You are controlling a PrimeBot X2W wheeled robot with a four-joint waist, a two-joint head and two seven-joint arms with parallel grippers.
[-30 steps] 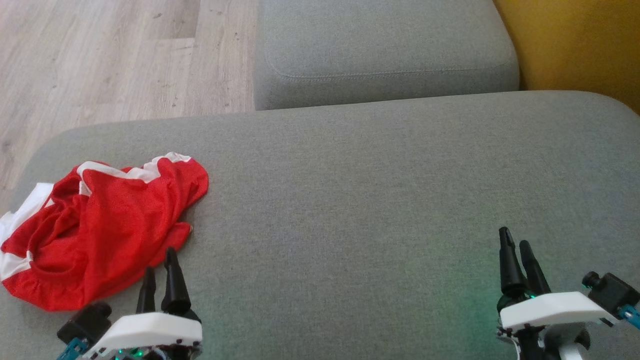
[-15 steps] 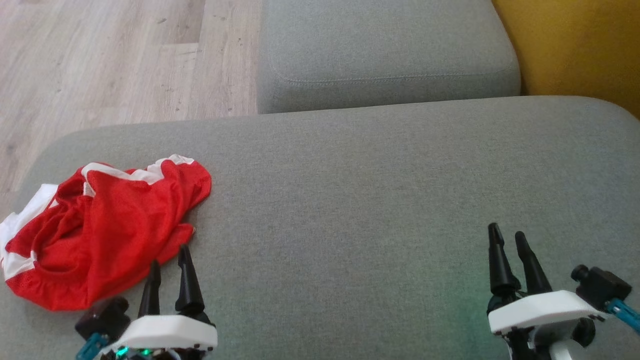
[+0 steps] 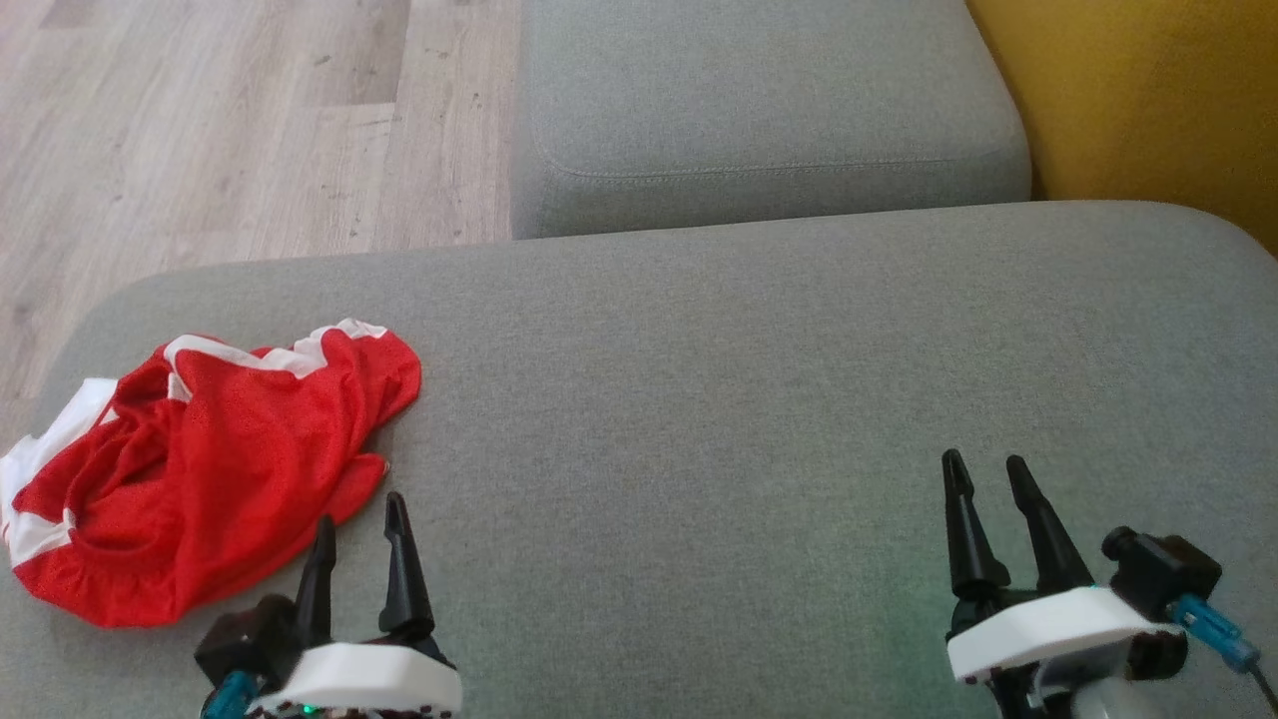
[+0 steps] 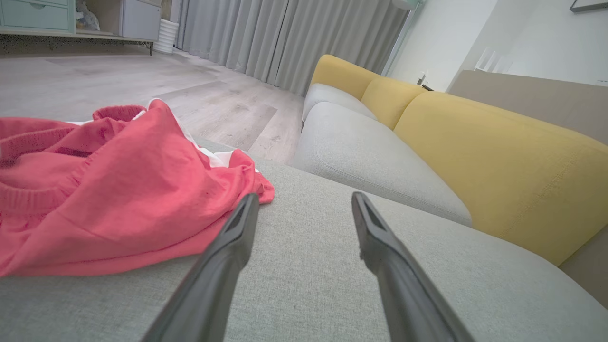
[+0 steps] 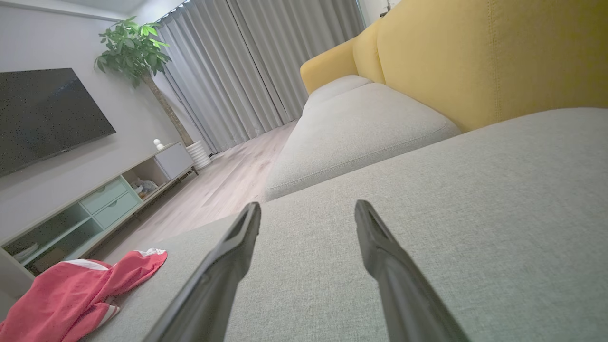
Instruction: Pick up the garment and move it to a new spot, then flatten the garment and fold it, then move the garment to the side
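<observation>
Head view: red garment point(image 3: 200, 469) with white trim lies crumpled in a heap at the left end of the grey seat cushion point(image 3: 749, 399), close to the edge over the wooden floor point(image 3: 200, 130). Left gripper point(image 3: 359, 509) sits just beside the heap's near right edge, fingers parted, nothing between them, apparently not touching the cloth. Right gripper point(image 3: 985, 459) is well apart on the right side of the cushion, fingers parted, empty. Left wrist view: garment point(image 4: 118, 190) bunched to the left of the left gripper point(image 4: 305, 197). Its left finger overlaps the hem in the picture, contact unclear; the jaws stand wide with bare cushion between them. Right wrist view: right gripper point(image 5: 308, 205) is wide open over bare cushion, garment point(image 5: 71, 294) far off at lower left, yellow backrest point(image 5: 498, 57) beyond. Progress: looks like the very start. Garment not picked up, so the move, flatten, fold and set-aside are all left.
</observation>
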